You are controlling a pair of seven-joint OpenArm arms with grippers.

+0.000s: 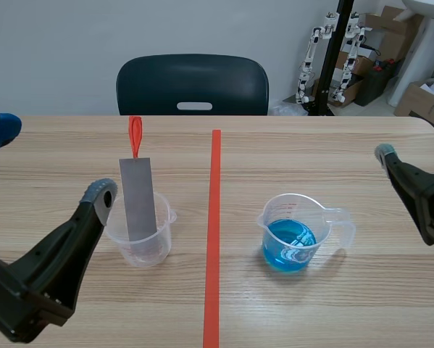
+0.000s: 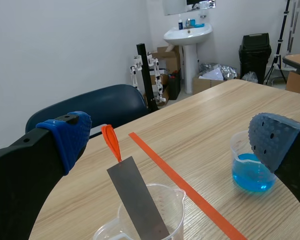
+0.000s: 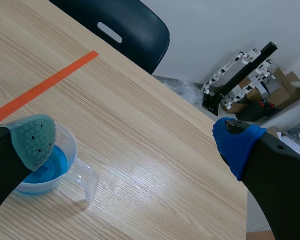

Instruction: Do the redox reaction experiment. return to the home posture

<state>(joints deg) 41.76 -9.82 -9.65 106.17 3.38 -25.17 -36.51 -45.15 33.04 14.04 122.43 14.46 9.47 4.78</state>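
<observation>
— Where are the grippers?
— Above the table (image 1: 311, 152). The left gripper (image 2: 172, 140) is spread wide, holding nothing. A clear cup (image 2: 170, 210) with a grey strip (image 2: 139, 200) stands ahead, between its fingers.
— And the right gripper (image 3: 135, 139)?
— Also wide, empty. The blue cup (image 3: 62, 162) is beside one finger. Cup markings are unreadable.

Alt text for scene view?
A grey metal strip leans in a clear beaker left of the orange tape line; a beaker of blue liquid sits right of it. The left pincer and right pincer flank them, open and empty.

Bright, even light; shadows seemingly soft.
</observation>
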